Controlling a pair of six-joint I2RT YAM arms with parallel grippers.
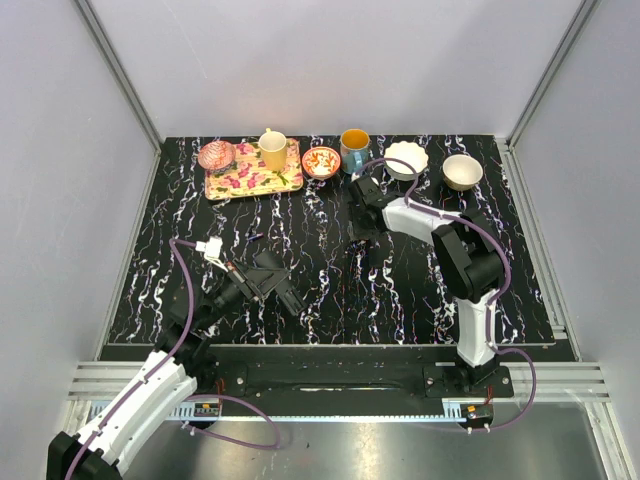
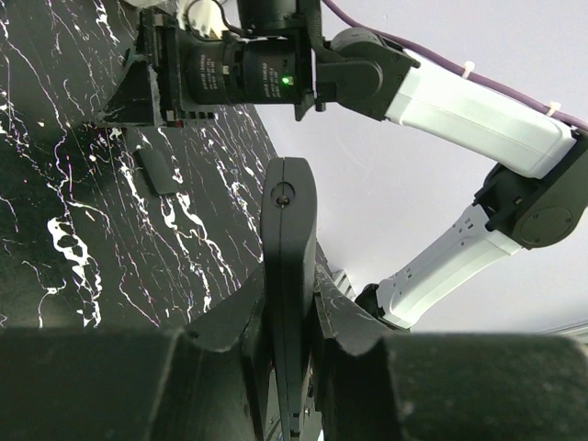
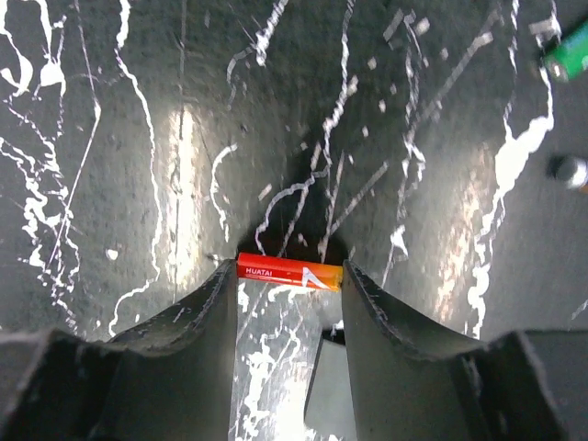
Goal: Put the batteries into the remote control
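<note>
Both claws grip: left gripper [image 2: 289, 308] clamps remote control [image 2: 288, 230] edge-on between its fingers, right gripper [image 3: 289, 276] pinches red battery [image 3: 276, 269] endwise.

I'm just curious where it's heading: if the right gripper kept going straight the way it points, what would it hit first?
The small orange-red cylindrical battery, lying between the fingertips of the right gripper, then the black marbled tabletop right beneath, though depth is hard to judge.
</note>
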